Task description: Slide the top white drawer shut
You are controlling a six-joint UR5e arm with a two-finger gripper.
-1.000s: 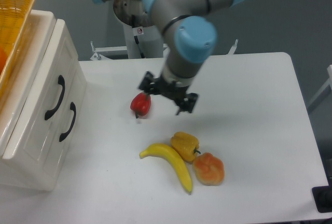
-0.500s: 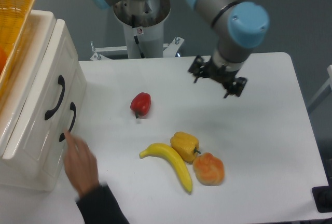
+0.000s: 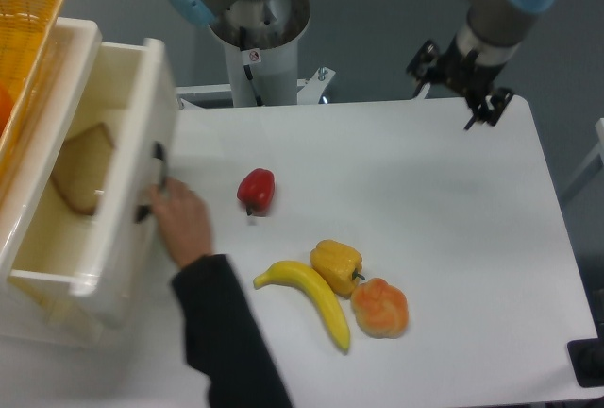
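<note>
Glossy white, the top white drawer [image 3: 94,172] stands pulled well out of the cabinet at the left edge of the bench [image 3: 425,210]. Its interior is exposed and holds a flat brown item [image 3: 80,179] leaning against the far inner wall. A person's hand [image 3: 181,224] in a dark sleeve rests at the drawer's front panel, fingers at the black handle [image 3: 154,181], which is largely covered.

The robot hand [image 3: 464,76] is raised over the far right corner of the bench, well apart from the drawer. Its fingers are parted and nothing is held between them.

On the bench surface: a red pepper [image 3: 257,189] lies near the centre, just right of the person's hand. Nearer the front edge, a banana [image 3: 310,300], a yellow pepper [image 3: 337,264] and an orange-brown bread roll lie grouped, the yellow pepper touching the banana. A yellow-orange woven basket [image 3: 24,25] sits on top of the cabinet at upper left.
</note>
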